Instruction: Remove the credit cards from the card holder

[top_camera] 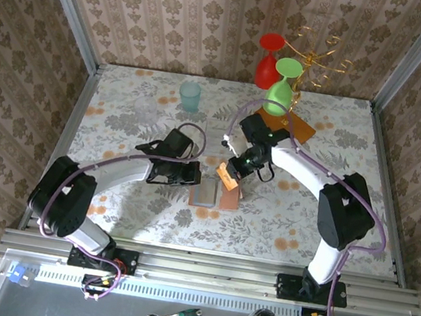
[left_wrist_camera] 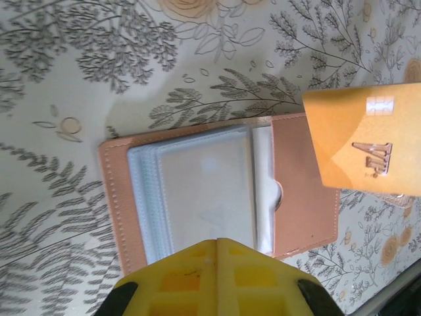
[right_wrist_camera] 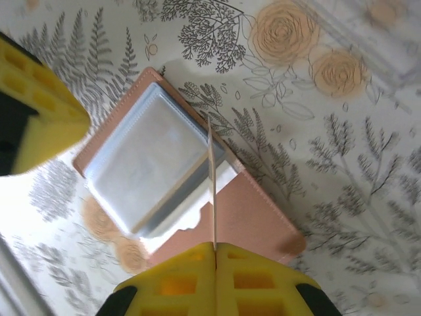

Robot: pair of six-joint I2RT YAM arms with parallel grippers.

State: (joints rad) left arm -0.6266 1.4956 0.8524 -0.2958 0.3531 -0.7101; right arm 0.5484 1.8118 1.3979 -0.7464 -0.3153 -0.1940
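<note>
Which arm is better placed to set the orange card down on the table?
Right: the right gripper is shut on the orange card, held above the open card holder. The left gripper, shut, sits at the holder's edge.

The tan leather card holder [left_wrist_camera: 302,197] lies open and flat on the flowered surface [left_wrist_camera: 66,66], its clear plastic sleeves facing up. One orange credit card [left_wrist_camera: 365,141] stands on edge above it, pinched in the right claw [right_wrist_camera: 216,249].

Card holder [left_wrist_camera: 302,210] matt stitched leather outside, glossy clear plastic inside; orange card [left_wrist_camera: 355,145] smooth, glossy.
</note>
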